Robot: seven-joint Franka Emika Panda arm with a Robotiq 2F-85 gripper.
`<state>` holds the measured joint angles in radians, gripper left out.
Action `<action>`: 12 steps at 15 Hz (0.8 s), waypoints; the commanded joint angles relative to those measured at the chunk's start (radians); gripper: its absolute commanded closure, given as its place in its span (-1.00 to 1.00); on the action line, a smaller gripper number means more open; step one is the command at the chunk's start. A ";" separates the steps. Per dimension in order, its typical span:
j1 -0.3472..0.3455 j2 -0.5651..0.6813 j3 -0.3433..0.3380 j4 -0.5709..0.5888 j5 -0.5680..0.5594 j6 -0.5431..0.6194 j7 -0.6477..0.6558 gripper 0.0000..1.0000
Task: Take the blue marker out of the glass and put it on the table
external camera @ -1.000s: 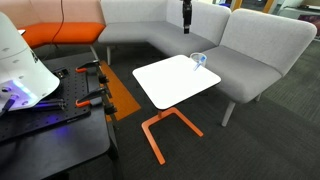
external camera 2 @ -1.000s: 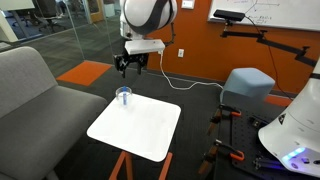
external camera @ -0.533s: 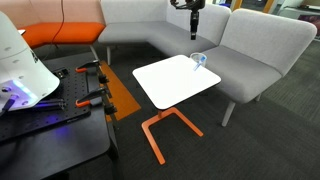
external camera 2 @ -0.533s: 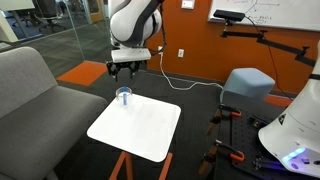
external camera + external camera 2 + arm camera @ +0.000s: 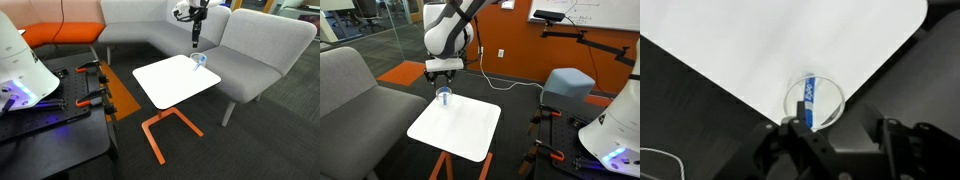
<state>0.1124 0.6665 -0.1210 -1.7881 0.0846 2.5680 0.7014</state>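
The clear glass (image 5: 198,60) stands at a far corner of the white table (image 5: 170,80); it also shows in an exterior view (image 5: 444,96) and in the wrist view (image 5: 814,100). The blue marker (image 5: 809,101) stands inside the glass, leaning. My gripper (image 5: 194,40) hangs above the glass, apart from it, also seen in an exterior view (image 5: 443,75). In the wrist view the gripper (image 5: 845,135) has its fingers partly open with nothing between them; the glass lies just ahead of one finger.
A grey sofa (image 5: 250,40) wraps behind the table. The table's orange frame (image 5: 165,130) stands on dark carpet. A black workbench (image 5: 50,110) with clamps stands to one side. A white robot base (image 5: 615,125) and a light blue stool (image 5: 567,88) are nearby.
My gripper has moved sideways and down from the sofa back until it hangs over the glass. The glass and marker have not moved.
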 commanded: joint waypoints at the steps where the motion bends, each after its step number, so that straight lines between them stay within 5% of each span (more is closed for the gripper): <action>1: 0.020 0.048 -0.034 0.050 0.029 -0.006 0.046 -0.21; 7: 0.002 0.110 -0.036 0.092 0.072 -0.014 0.031 -0.15; 12: -0.003 0.148 -0.039 0.124 0.099 -0.026 0.031 0.14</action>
<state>0.1083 0.7908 -0.1528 -1.7010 0.1589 2.5679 0.7165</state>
